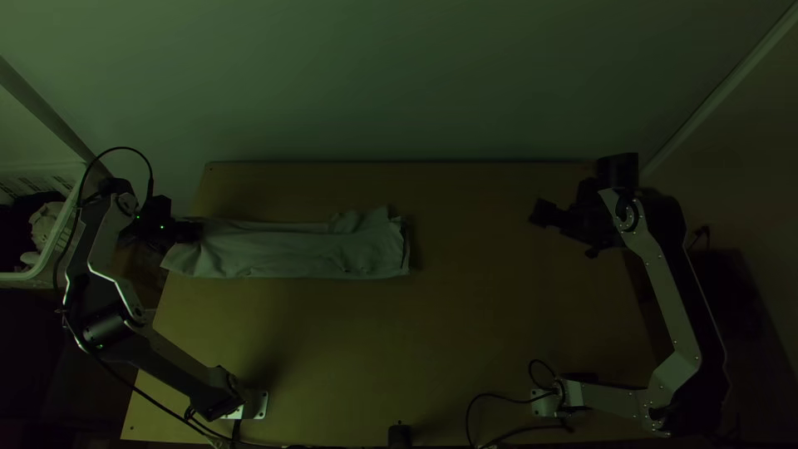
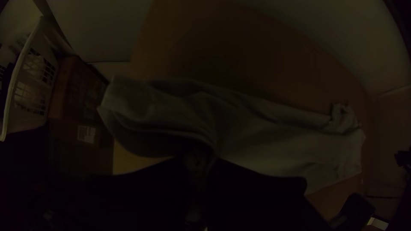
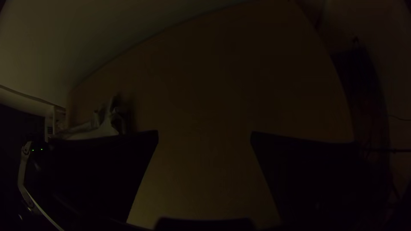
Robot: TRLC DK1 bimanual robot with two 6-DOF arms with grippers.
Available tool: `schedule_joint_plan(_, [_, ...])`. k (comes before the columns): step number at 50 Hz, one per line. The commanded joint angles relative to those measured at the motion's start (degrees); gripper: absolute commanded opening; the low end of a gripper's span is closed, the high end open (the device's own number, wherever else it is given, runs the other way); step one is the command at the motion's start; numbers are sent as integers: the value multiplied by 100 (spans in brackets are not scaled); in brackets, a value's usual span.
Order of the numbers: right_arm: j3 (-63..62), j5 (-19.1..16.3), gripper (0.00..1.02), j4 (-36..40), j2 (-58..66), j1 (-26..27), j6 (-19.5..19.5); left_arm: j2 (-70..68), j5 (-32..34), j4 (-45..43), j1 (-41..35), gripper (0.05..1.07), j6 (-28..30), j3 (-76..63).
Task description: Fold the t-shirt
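Observation:
The pale t-shirt [image 1: 291, 249] lies folded into a long narrow strip across the table's left half, its right end rumpled. At the strip's left end is my left gripper [image 1: 193, 231]. In the left wrist view the left gripper [image 2: 201, 160] is shut on the cloth of the t-shirt [image 2: 265, 137], which bulges around the fingertips. My right gripper [image 1: 536, 214] stands over the table's right side, well apart from the cloth. In the right wrist view the right gripper [image 3: 204, 134] is open, nothing between its fingers; the t-shirt [image 3: 102, 128] lies beyond one finger.
A white basket [image 1: 62, 249] with cloth in it stands off the table's left edge, a cardboard box [image 2: 77, 94] beside it. Bare wood [image 1: 474, 308] lies between the shirt and the right arm. Cables and a small black object [image 1: 400, 436] are at the near edge.

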State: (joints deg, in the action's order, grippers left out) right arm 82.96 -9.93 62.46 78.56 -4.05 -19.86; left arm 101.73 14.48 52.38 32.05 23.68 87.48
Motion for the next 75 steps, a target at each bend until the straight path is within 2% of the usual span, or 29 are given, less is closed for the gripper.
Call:
schedule_joint_plan(1, [-166,-35,99,-14,-96,36,17,-426,-244,282,-261,8,66,401])
schedule_joint_plan(9, [-227,-35,99,-14,-131,89,17,-611,-912,747,-1034,8,-224,893])
schedule_joint_plan(13, [-236,-35,99,-23,-166,142,35,-637,-982,1178,-1483,8,-435,1192])
schedule_joint_plan(33, [-298,-35,99,-23,-280,318,35,-294,-1395,2118,-3636,8,-1560,2528])
schedule_joint_plan(62, [-597,-35,99,-32,-430,379,26,1068,-1395,2532,-5350,8,-2931,3688])
schedule_joint_plan(75, [-755,-35,99,-93,-500,379,17,1586,-1386,2461,-5912,8,-3300,4040])
